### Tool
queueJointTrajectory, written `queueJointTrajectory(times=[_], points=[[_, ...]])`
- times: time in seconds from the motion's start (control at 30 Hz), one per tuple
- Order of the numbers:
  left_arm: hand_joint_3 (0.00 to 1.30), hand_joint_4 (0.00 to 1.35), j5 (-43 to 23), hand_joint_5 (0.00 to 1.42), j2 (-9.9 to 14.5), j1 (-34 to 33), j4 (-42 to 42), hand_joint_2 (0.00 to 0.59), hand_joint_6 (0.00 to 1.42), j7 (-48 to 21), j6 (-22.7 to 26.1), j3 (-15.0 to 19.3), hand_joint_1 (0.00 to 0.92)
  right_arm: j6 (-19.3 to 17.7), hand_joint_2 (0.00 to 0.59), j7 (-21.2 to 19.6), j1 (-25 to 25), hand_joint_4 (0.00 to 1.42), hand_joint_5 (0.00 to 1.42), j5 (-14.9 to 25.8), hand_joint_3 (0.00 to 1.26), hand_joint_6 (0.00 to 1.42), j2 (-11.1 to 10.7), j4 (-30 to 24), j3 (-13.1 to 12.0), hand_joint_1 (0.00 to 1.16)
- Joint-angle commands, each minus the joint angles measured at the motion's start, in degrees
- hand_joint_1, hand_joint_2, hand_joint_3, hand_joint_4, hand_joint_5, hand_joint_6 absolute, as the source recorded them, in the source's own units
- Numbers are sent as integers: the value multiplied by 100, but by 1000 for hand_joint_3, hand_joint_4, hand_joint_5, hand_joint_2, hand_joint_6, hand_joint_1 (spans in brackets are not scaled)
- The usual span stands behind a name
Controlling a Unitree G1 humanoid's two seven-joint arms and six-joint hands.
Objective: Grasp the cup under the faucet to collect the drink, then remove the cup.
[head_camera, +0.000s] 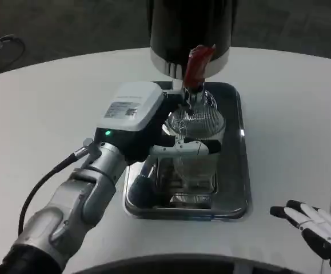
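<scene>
The cup [196, 134], one clear ribbed glass, stood upright on the tray [240, 171] with its mouth just below the red faucet [196, 67], so its long axis ran straight up toward the spout. The left hand [154, 128] gripped it from the robot's left side, white and black fingers [188, 147] wrapped across the front of the glass at mid-height and closed on it. Whether any drink had gathered inside could not be told, the glass being clear and full of reflections.

The cup lay directly in that hand's hold, to the right of the palm, while the right hand [319, 228] was held well apart above the table [51, 103] at the near right edge, fingers spread and holding nothing. The left hand was plainly the one placed for the work. Judged from this, taking the cup away would call for drawing it back toward the robot along the tray, clear of the faucet above the rim, and kept upright.

Counted: one cup, one faucet, one dark dispenser [191, 28], one steel tray, two hands.
</scene>
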Motion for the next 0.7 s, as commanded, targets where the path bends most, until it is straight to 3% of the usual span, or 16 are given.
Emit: queueJointTrajectory(times=[0.03,0.17,0.3,0.43,0.7], points=[[667,521,-62,876,112,32,-175,67,934,-43,-52,60,107,65,492,47,0,0,0,2,92,6,14,-89,36,288],[661,493,-96,846,174,44,-252,65,900,-56,-87,68,101,91,492,37,-25,0,0,-6,92,11,-1,-89,58,291],[505,359,-112,668,213,47,-313,42,746,-111,-53,84,58,156,492,64,-63,0,0,-29,94,23,-27,-89,104,294],[443,300,-137,584,251,30,-333,39,630,-232,-73,88,37,252,491,89,-123,0,0,-93,98,28,-41,-89,189,297],[426,282,-241,572,377,88,-500,38,643,-244,-319,230,23,447,494,146,-226,0,0,-231,106,32,-47,-89,370,324]])
